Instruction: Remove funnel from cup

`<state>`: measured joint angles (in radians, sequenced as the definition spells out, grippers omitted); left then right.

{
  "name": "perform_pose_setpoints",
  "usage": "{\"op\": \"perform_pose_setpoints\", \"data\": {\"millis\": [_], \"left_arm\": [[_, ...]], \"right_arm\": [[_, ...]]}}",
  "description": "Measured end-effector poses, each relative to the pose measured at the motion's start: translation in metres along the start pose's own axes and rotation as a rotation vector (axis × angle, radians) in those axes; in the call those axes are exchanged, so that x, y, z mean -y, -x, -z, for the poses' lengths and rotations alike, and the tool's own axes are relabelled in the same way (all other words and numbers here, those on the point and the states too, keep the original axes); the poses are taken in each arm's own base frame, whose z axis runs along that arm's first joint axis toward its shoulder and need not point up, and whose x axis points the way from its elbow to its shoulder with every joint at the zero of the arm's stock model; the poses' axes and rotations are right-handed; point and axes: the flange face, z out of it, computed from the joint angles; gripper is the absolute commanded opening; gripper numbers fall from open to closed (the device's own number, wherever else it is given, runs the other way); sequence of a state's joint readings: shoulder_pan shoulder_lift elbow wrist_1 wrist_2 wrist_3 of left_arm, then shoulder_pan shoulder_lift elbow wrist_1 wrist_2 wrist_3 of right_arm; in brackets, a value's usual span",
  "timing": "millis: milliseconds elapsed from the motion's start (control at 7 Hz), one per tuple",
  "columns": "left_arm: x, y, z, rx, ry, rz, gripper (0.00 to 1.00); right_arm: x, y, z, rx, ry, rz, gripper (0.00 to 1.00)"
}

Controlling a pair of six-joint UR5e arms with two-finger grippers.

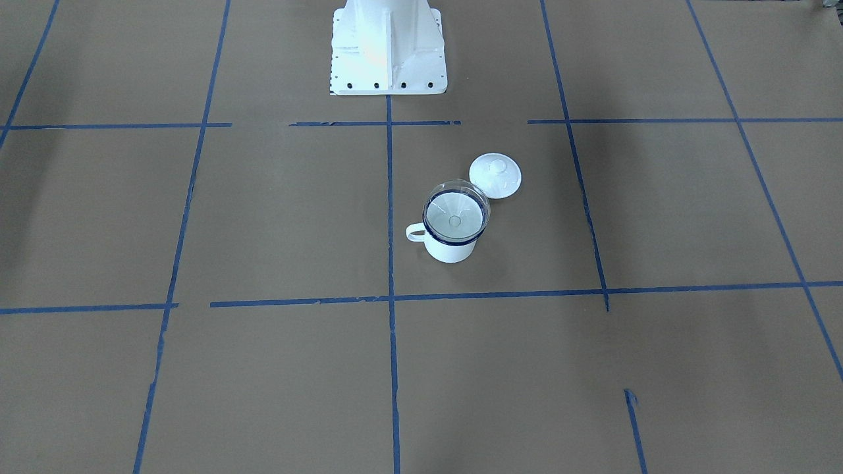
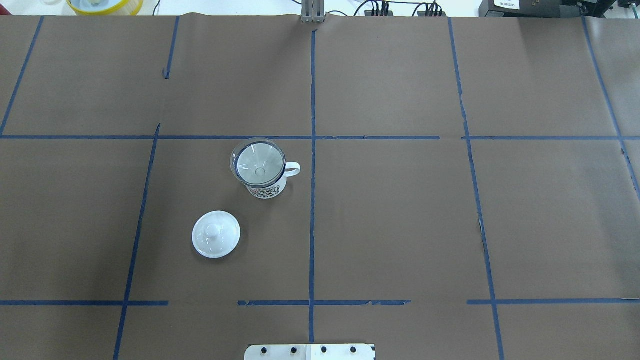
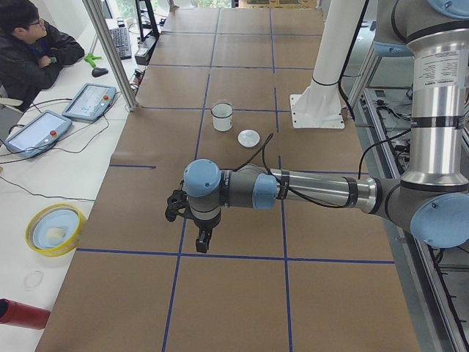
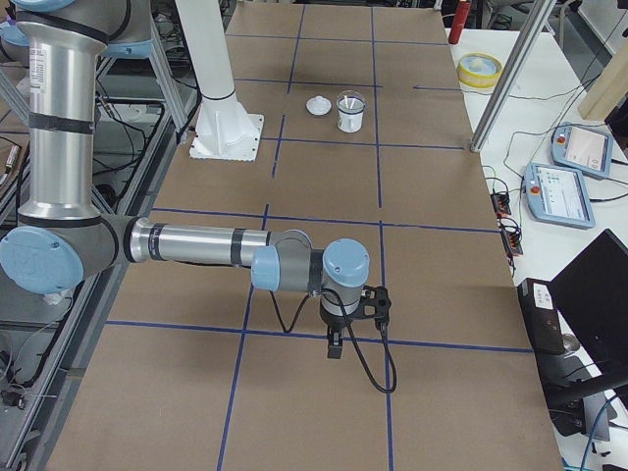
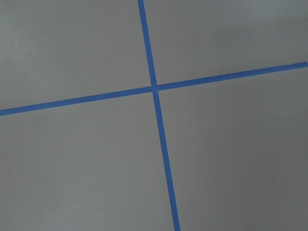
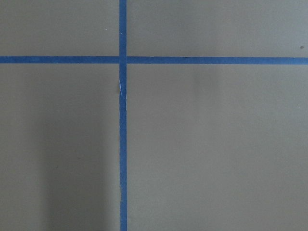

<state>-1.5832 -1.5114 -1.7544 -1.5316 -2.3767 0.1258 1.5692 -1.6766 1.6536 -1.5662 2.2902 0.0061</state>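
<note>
**Atop the cup, left of centre: funnel seated, spout down**

I see the funnel (image 2: 257,162) sitting in the cup (image 2: 267,189), its axis upright and its wide rim up. Both are on the desk (image 2: 400,225), on the robot's left half. The cup's handle points toward the centre tape line. A white lid (image 2: 216,234) lies near, not touching. The left gripper (image 3: 204,240) and right gripper (image 4: 335,345) hang well apart from the cup. I cannot tell how wide either is.
</note>
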Motion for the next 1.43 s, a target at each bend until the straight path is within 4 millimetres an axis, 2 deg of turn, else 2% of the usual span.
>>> {"op": "perform_pose_setpoints", "data": {"millis": [143, 429, 571, 857, 1000, 1143, 1429], "left_arm": [[0.011, -0.012, 0.012, 0.003, -0.027, -0.028, 1.0], [0.059, -0.047, 0.055, 0.031, -0.123, -0.072, 1.0], [0.079, -0.068, 0.083, 0.051, -0.187, -0.053, 1.0], [0.105, -0.118, 0.128, 0.033, -0.303, 0.019, 1.0], [0.127, -0.167, 0.14, -0.004, -0.335, 0.022, 1.0], [0.148, -0.236, 0.132, -0.066, -0.321, -0.026, 1.0], [0.179, -0.365, 0.096, -0.137, -0.267, 0.015, 1.0]], "right_arm": [[0.0, 0.0, 0.0, 0.0, 0.0, 0.0, 1.0], [0.0, 0.0, 0.0, 0.0, 0.0, 0.0, 1.0], [0.0, 0.0, 0.0, 0.0, 0.0, 0.0, 1.0], [0.0, 0.0, 0.0, 0.0, 0.0, 0.0, 1.0], [0.0, 0.0, 0.0, 0.0, 0.0, 0.0, 1.0], [0.0, 0.0, 0.0, 0.0, 0.0, 0.0, 1.0], [0.0, 0.0, 0.0, 0.0, 0.0, 0.0, 1.0]]}}
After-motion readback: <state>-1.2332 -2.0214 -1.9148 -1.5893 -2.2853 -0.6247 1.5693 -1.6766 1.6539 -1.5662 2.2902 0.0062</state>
